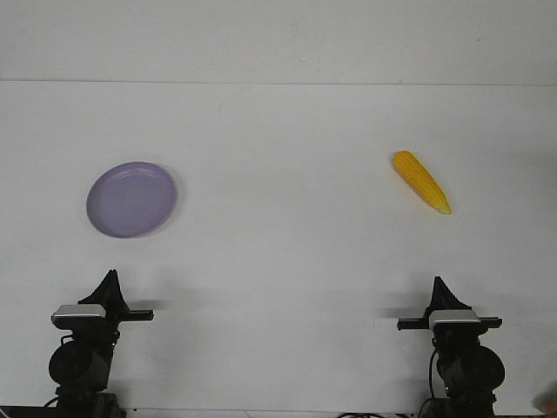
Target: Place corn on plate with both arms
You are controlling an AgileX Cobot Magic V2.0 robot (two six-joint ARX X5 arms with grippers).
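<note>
1. Corn lies on white desk, well apart from plate, on plate's right, pointed tip toward robot.
2. Left end effector near plate, robot side; fingers pressed together.
3. Right end effector far right of plate, also pressed together, holding nothing.

1. We count one corn cob, yellow and tapered.
2. We count one lavender plate, round and shallow.
3. We count two black robot arms, each ending in one end effector: the left end effector and the right end effector.
4. We count one white worktop.
</note>
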